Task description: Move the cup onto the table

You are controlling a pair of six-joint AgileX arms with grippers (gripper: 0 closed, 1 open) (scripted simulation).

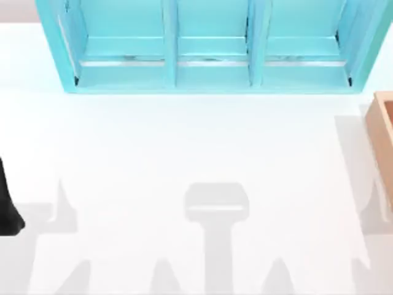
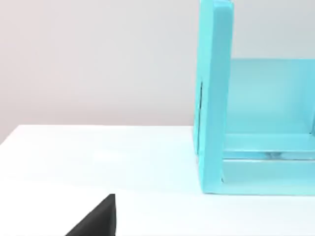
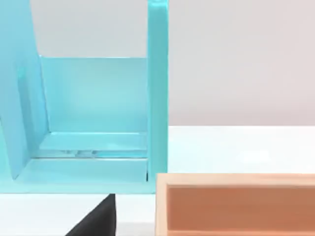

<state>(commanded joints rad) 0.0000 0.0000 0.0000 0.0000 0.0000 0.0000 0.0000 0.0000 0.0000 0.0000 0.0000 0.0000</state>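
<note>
Bench point(image 1: 184, 147) — broad white surface, bare across its middle. Shelf unit point(image 1: 209, 49) — light blue, three compartments, at the far edge; no cup can be made out in them, so its place cannot be told. Wooden box point(image 1: 384, 141) — tan, at the right edge; the right wrist view shows its open inside, the top view just a corner. Left arm point(image 1: 7, 203) — dark, parked at the left edge. Jaws of either arm: cannot tell. Step judged: start, before any reach; next move calls for finding the cup.
</note>
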